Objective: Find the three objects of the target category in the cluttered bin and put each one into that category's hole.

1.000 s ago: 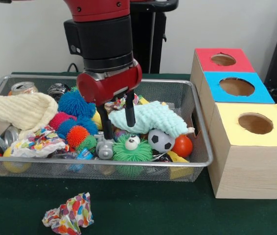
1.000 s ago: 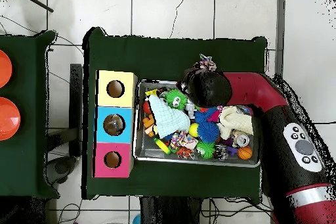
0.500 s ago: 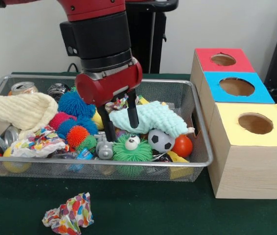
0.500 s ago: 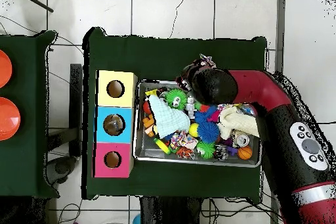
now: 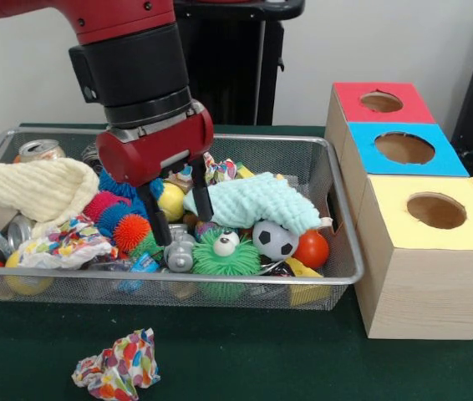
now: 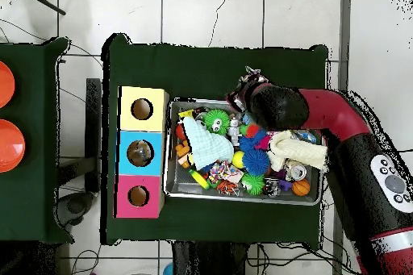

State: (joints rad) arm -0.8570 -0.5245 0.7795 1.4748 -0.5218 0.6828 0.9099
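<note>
My gripper (image 5: pixel 183 230) hangs open above the wire bin's front edge, its two black fingers (image 5: pixel 199 199) in the air, with a yellow ball (image 5: pixel 171 200) farther back. A grey toy (image 5: pixel 180 251) and a green spiky ball with a googly eye (image 5: pixel 224 253) lie just below the tips. A mint cloth (image 5: pixel 257 203) lies to the right, with a small soccer ball (image 5: pixel 275 240) and an orange ball (image 5: pixel 311 248). Blue, pink and orange spiky balls (image 5: pixel 128 221) pile up on the left. In the overhead view the arm's wrist (image 6: pixel 270 106) hides the fingers.
Three wooden boxes stand beside the bin, with holes in red (image 5: pixel 381 102), blue (image 5: pixel 404 148) and yellow (image 5: pixel 435 210) tops. A cream cloth (image 5: pixel 32 188) and cans (image 5: pixel 40 150) fill the bin's left end. Crumpled colourful paper (image 5: pixel 118 365) lies on the green table in front.
The arm has shifted left along the bin, away from the mint cloth. The fingers stay open and hold nothing.
</note>
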